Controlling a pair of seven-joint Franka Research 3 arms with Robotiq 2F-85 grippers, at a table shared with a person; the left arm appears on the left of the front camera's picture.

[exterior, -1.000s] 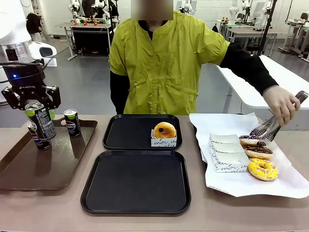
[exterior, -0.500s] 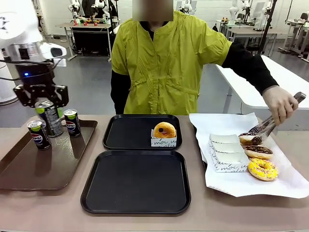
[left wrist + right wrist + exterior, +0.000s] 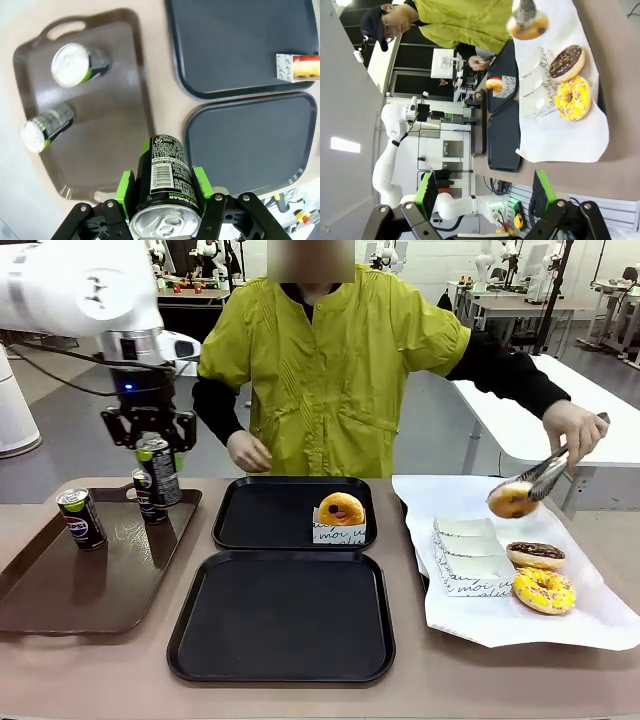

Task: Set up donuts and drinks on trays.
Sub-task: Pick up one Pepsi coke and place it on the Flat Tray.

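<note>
My left claw (image 3: 150, 437) hangs raised, pointing straight down from a vertical wrist, clamped on a can (image 3: 160, 475). My right claw (image 3: 485, 182) stands wide, holding nothing.

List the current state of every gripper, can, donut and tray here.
left gripper, shut on a can, lifted above the brown tray
right gripper, open, holding nothing
other cans, upright on the brown tray
sleeved donut, standing in the far tray
orange donut, gripped in the person's tongs
two donuts, lying on the paper
</note>
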